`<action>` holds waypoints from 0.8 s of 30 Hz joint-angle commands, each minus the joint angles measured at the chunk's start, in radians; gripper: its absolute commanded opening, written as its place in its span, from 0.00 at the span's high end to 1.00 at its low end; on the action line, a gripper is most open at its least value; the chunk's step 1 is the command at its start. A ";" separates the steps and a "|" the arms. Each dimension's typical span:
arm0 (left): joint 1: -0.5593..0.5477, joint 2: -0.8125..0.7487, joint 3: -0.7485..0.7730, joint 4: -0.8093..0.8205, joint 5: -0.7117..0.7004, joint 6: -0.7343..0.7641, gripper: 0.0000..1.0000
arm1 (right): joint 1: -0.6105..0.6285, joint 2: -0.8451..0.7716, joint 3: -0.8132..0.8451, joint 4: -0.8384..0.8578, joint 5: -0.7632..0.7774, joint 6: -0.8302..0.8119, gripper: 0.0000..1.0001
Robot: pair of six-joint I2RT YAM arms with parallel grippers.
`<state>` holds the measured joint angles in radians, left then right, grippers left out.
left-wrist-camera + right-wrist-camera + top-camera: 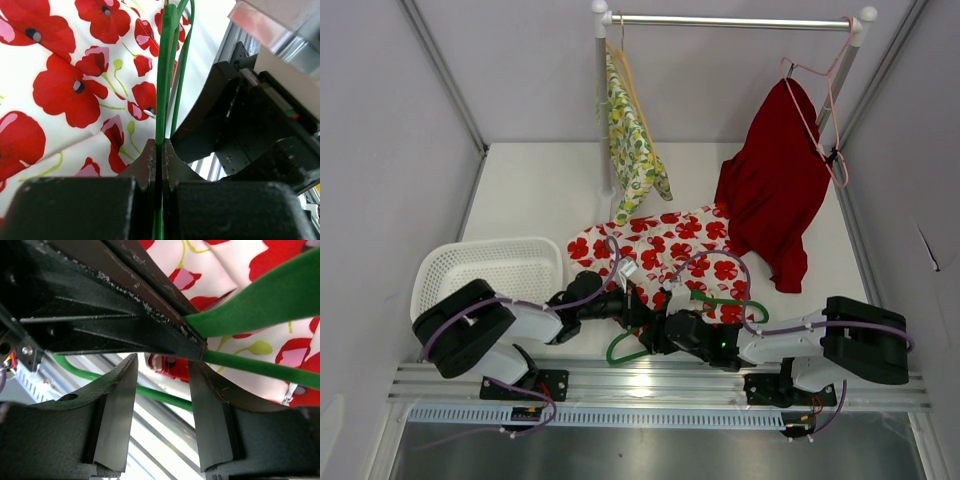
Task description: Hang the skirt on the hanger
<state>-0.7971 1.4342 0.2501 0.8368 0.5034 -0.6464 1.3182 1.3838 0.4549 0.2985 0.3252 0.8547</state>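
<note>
The poppy-print skirt lies spread on the worktop — soft, light, floppy cloth, probably best gathered at the waistband. The left tool pinches the thin, stiff green hanger — the right tool gapes alongside.

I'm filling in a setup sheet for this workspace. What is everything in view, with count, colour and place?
skirt: one, white with red poppies, spread on mid table
hanger: one, green, near edge of the skirt, in the left gripper
basket: one, white, left side of table
rack: one, silver rail on white posts, at the back
floral garment: one, yellow-green, hanging at the rail's left end
red garment: one, hanging at the right on a pink hanger
table: one, white
left gripper: one, black, shut on the hanger
right gripper: one, black, open, beside the left gripper
</note>
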 commanded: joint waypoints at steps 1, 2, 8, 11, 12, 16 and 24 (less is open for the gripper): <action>0.013 0.023 0.020 0.004 0.006 0.042 1.00 | -0.007 0.043 0.041 0.083 0.055 -0.029 0.49; 0.016 0.026 0.018 0.007 0.007 0.044 1.00 | -0.010 0.055 0.045 0.094 0.054 -0.034 0.50; 0.044 0.040 0.017 0.008 0.018 0.051 1.00 | -0.016 0.104 0.071 0.126 0.060 -0.069 0.58; 0.064 0.051 0.017 0.012 0.029 0.053 1.00 | -0.017 0.097 0.093 0.105 0.061 -0.095 0.69; 0.067 0.055 0.017 0.010 0.032 0.054 1.00 | -0.019 0.089 0.099 0.090 0.064 -0.101 0.75; 0.072 0.068 0.040 -0.013 0.063 0.074 1.00 | -0.028 0.018 0.122 -0.014 0.101 -0.144 0.81; 0.099 0.074 0.070 -0.038 0.046 0.085 1.00 | -0.071 -0.045 0.206 -0.136 -0.084 -0.289 0.84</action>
<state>-0.7177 1.4937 0.2989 0.8387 0.5724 -0.6189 1.2514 1.3682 0.5850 0.1806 0.2962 0.6556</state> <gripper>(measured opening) 0.024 0.165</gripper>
